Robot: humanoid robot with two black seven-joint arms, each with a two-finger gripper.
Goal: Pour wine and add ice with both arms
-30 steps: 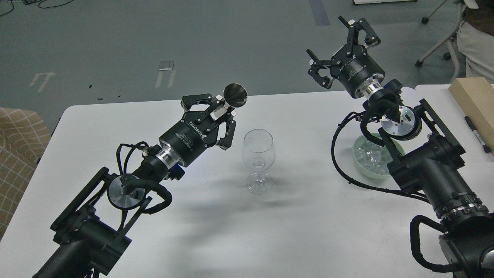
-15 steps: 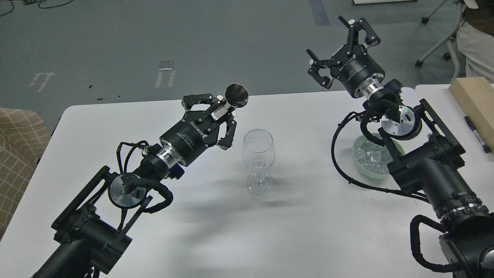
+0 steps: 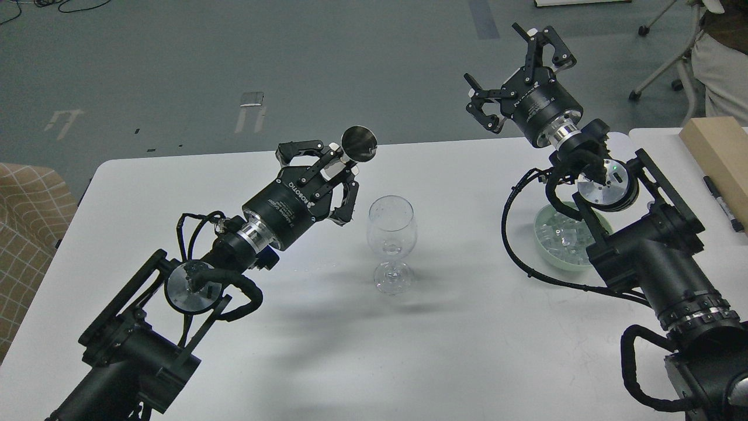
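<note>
A clear stemmed wine glass (image 3: 391, 240) stands upright on the white table (image 3: 456, 351), between my arms. My left gripper (image 3: 333, 166) is shut on a small steel measuring cup (image 3: 358, 143), held tilted above the table, just left of and behind the glass. My right gripper (image 3: 514, 73) is open and empty, raised beyond the table's far edge. Ice cubes (image 3: 561, 237) fill a pale green bowl (image 3: 546, 254) at the right, partly hidden behind my right arm.
A tan wooden box (image 3: 721, 155) and a black marker (image 3: 721, 202) lie on a second table at the right edge. A chair and a seated person are at the top right. A checked cushion (image 3: 26, 234) is at the left.
My left gripper with the steel cup has barely moved. The right arm has barely moved.
</note>
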